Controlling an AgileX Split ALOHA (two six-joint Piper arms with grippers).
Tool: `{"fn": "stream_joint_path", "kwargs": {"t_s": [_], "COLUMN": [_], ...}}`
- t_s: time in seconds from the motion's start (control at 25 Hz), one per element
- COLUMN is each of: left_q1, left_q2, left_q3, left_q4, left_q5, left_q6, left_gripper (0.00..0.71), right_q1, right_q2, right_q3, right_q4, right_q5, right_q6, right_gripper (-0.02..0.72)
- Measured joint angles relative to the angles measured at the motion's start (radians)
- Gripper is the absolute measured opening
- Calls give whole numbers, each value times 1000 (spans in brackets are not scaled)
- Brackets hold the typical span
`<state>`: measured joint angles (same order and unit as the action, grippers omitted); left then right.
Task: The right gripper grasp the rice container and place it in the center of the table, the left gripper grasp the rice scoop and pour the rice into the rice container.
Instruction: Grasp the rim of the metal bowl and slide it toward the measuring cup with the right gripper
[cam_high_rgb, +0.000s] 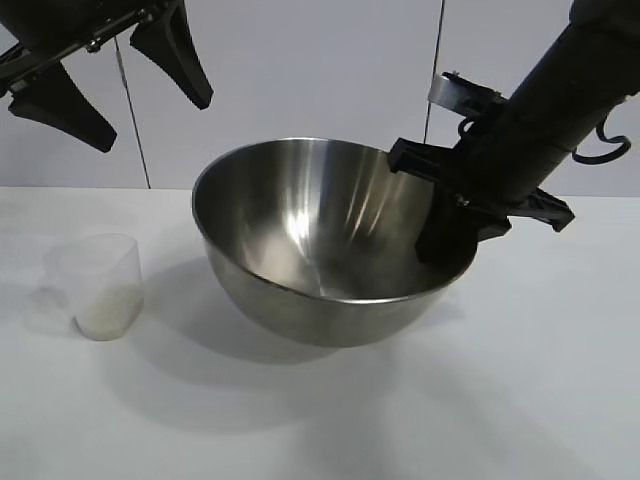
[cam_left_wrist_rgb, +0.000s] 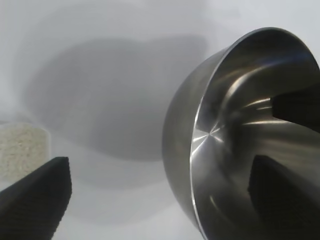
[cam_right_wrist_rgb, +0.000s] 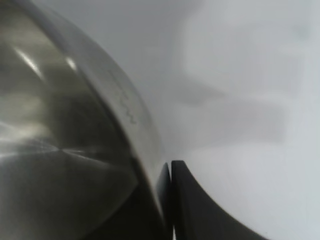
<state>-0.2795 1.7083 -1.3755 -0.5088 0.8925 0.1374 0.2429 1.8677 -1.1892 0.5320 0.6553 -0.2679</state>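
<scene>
Mixing bowl (cam_high_rgb: 300, 240): brushed, satin-sheen stainless steel. Measuring cup (cam_high_rgb: 100, 285): translucent, frosted plastic. Bench (cam_high_rgb: 520, 380): smooth, matt white.

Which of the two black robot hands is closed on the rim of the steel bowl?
The right hand, on the arm at the exterior view's right. Its fingers pinch the rim of the round shiny steel bowl, which sits tilted. The left hand hangs open, above the small clear plastic cup.
</scene>
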Motion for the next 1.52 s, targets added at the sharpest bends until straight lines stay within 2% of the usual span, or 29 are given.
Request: {"fn": "stream_joint_path", "kwargs": {"t_s": [0.24, 0.68, 1.04, 1.08, 1.16, 1.28, 1.32, 1.4, 1.52], "left_q1": [0, 0, 0, 0, 0, 0, 0, 0, 0], "left_q2": [0, 0, 0, 0, 0, 0, 0, 0, 0], "left_q3": [0, 0, 0, 0, 0, 0, 0, 0, 0], "left_q4": [0, 0, 0, 0, 0, 0, 0, 0, 0], "left_q5": [0, 0, 1, 1, 1, 1, 1, 1, 3], "left_q6": [0, 0, 2, 2, 2, 2, 2, 4, 20], "left_gripper": [694, 694, 694, 694, 694, 694, 694, 694, 694], "right_q1": [6, 24, 61, 61, 61, 61, 61, 61, 45], "right_q2": [90, 139, 161, 161, 161, 156, 148, 123, 77], "right_q3": [-52, -70, -72, -72, -75, -75, -75, -82, -119], "right_q4": [-14, -30, -53, -49, -49, -49, -49, -52, -56], "right_q5": [-4, -30, -36, -36, -36, -27, -22, -7, 63], "right_q6": [30, 33, 88, 94, 104, 107, 107, 111, 129], "right_gripper": [12, 12, 25, 52, 160, 480, 554, 636, 670]}}
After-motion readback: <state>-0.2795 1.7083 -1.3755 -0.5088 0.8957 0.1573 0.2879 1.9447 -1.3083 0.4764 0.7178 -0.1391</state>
